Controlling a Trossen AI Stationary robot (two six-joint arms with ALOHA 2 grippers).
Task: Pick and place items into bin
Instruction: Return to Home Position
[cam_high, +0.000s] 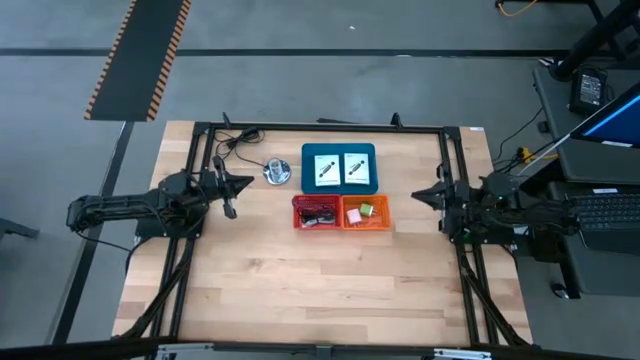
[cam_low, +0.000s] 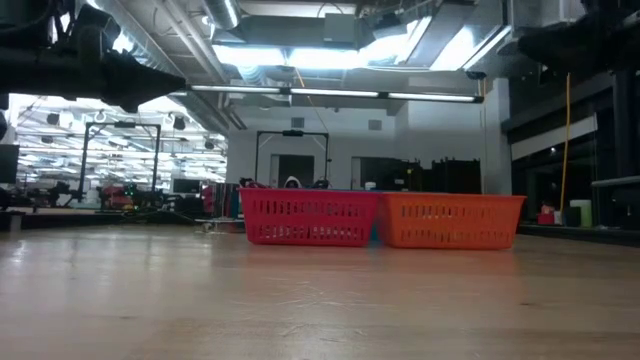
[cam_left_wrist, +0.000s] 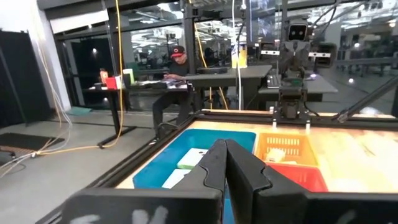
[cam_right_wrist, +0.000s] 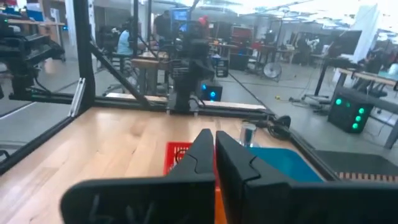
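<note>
Cards (cam_high: 326, 168): two, flat in blue bin (cam_high: 339, 147), middle of worktop (cam_high: 300, 290) toward far edge. Light, stiff, thin; judged best pinched by an edge. Left hand (cam_high: 246, 182) and right hand (cam_high: 416, 196) pressed together, empty, near side edges.

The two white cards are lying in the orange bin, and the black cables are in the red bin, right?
Not quite. The two white cards are lying in the blue bin instead, and the high view shows it. The black cables are in the red bin, just as you said.
</note>
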